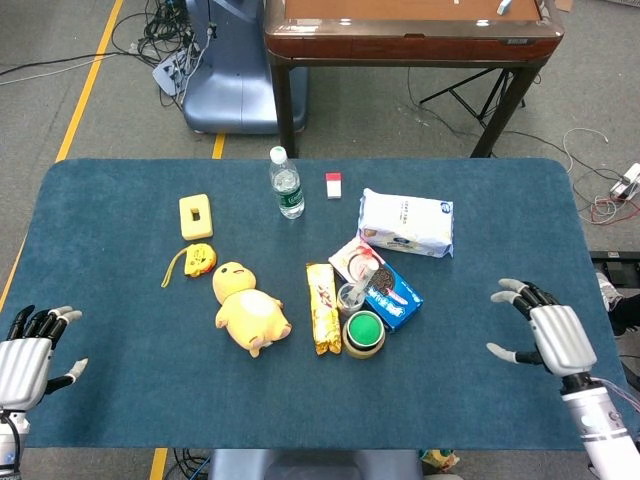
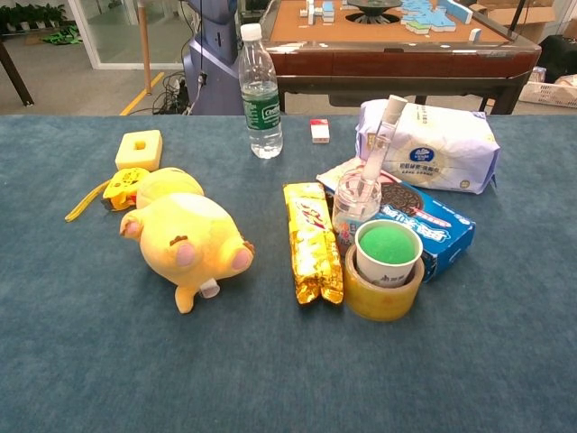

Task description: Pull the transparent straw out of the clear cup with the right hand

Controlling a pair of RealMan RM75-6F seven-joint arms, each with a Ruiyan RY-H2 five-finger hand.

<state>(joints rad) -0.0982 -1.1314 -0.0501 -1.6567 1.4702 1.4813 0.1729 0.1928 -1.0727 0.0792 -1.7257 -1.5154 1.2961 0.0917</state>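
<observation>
The clear cup stands mid-table, between a gold snack bar and a blue cookie box. The transparent straw leans out of it toward the back right. My right hand hovers open over the table's right side, fingers spread, well to the right of the cup. My left hand hangs open at the front left edge. Neither hand appears in the chest view.
Against the cup's front sits a tape roll holding a cup with a green top. Around it lie a gold snack bar, a blue cookie box, a white tissue pack, a water bottle and a yellow plush duck.
</observation>
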